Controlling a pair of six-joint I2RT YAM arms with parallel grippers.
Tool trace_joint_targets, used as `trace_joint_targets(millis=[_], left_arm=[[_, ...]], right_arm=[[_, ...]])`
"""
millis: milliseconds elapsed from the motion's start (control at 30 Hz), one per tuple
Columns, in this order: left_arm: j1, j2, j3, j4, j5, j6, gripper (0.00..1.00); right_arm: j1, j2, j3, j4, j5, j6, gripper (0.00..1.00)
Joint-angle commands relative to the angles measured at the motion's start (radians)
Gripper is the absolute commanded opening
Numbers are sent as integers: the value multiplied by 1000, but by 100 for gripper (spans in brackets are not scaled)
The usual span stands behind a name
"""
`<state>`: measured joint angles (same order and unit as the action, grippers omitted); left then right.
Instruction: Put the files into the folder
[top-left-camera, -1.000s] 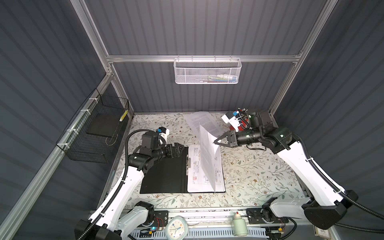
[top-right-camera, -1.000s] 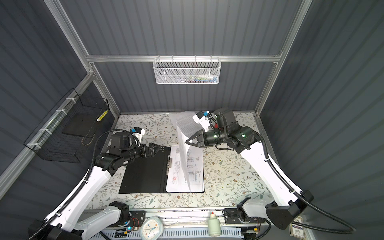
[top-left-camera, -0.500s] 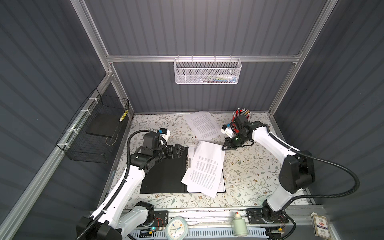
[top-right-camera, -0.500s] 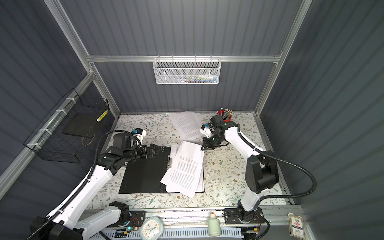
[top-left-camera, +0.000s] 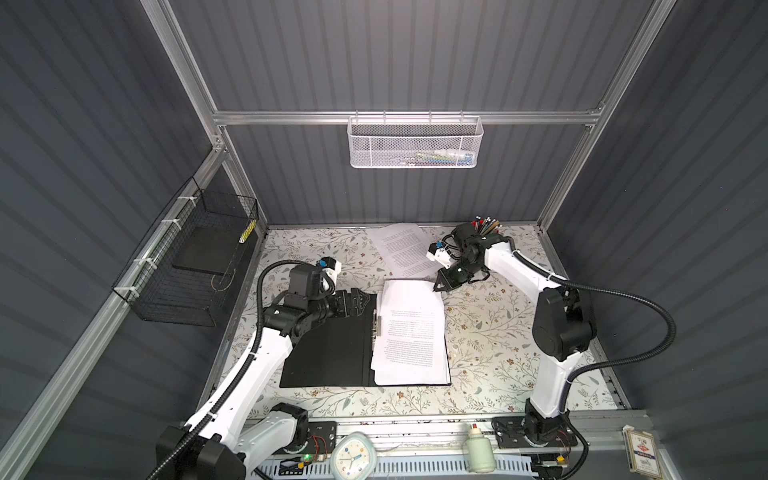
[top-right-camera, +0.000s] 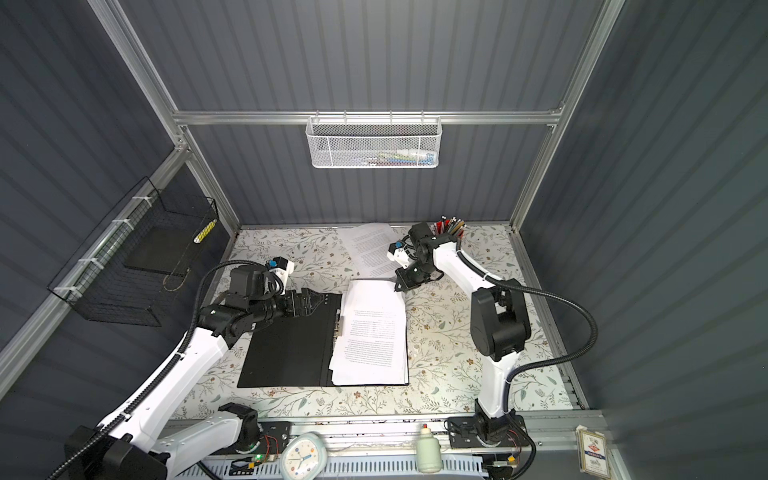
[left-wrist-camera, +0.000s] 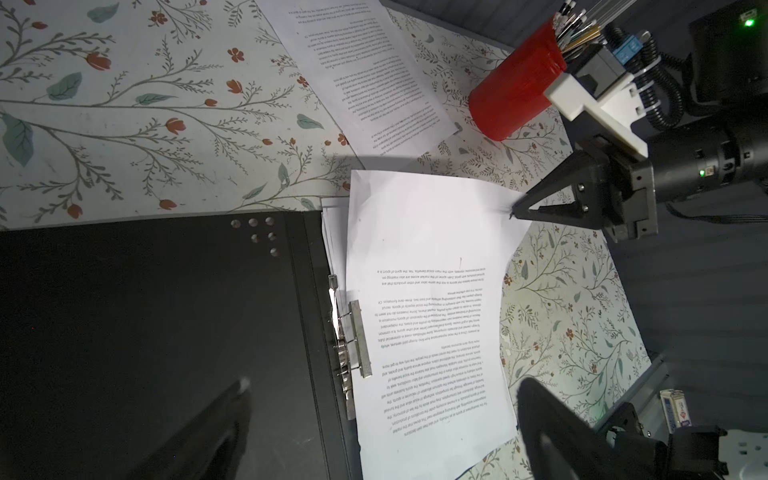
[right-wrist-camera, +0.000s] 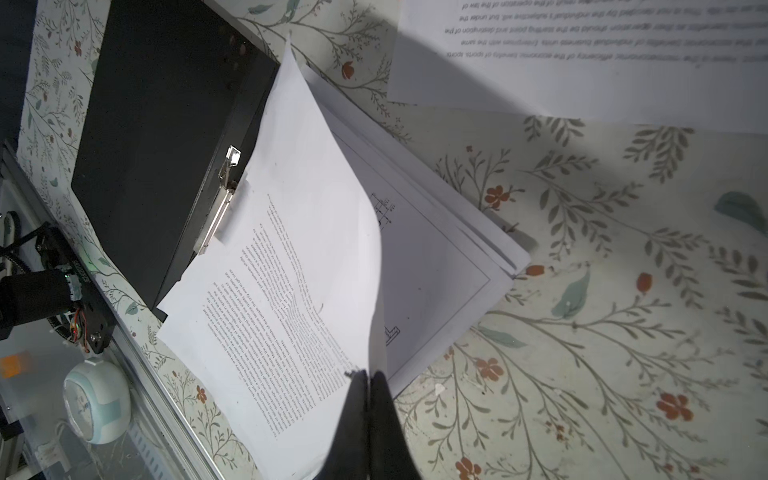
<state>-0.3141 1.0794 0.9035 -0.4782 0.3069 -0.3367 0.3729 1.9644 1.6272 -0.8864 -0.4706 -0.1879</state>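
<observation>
- The folder (top-left-camera: 328, 345) lies open and flat on the table (top-left-camera: 498, 340), black inside up, so its right half can take paper. The metal clip (top-left-camera: 377, 325) runs along the spine.
- The files (top-left-camera: 411, 345) sit stacked on that right half, up against the clip. One loose sheet (top-left-camera: 405, 249) lies on the table beyond the folder, near the red pen cup (left-wrist-camera: 515, 95), and is not yet in.
- The right gripper (top-left-camera: 439, 286) has its jaws pressed together on the far right corner of the top sheet (right-wrist-camera: 299, 270) — a pinch on paper alone. In the right wrist view that corner is raised and the sheet curls up off the pile, baring a line-diagram page beneath. The hold looks meant to steer the sheet square onto the stack.
- The right arm comes in from the near right, its forearm folded back and its wrist tipped down at the folder's far edge.
- The left gripper (top-left-camera: 365, 301) hangs with jaws spread wide and holds nothing, above the far edge of the left cover beside the spine — placed, I judge, to work the clip or steady the cover.
- The left arm stretches in from the near left corner, elbow raised and wrist tipped well down.
</observation>
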Motion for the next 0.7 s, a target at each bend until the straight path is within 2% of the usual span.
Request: trace_joint_targets(millis=[0, 400, 667], left_arm=[[6, 16, 17, -25, 15, 27, 100], [6, 44, 21, -15, 49, 21, 100], [6, 47, 21, -15, 51, 19, 100]], right_arm=[[11, 44, 49, -38, 14, -55, 2], [29, 141, 124, -64, 60, -97, 2], [58, 121, 83, -58, 52, -113, 2]])
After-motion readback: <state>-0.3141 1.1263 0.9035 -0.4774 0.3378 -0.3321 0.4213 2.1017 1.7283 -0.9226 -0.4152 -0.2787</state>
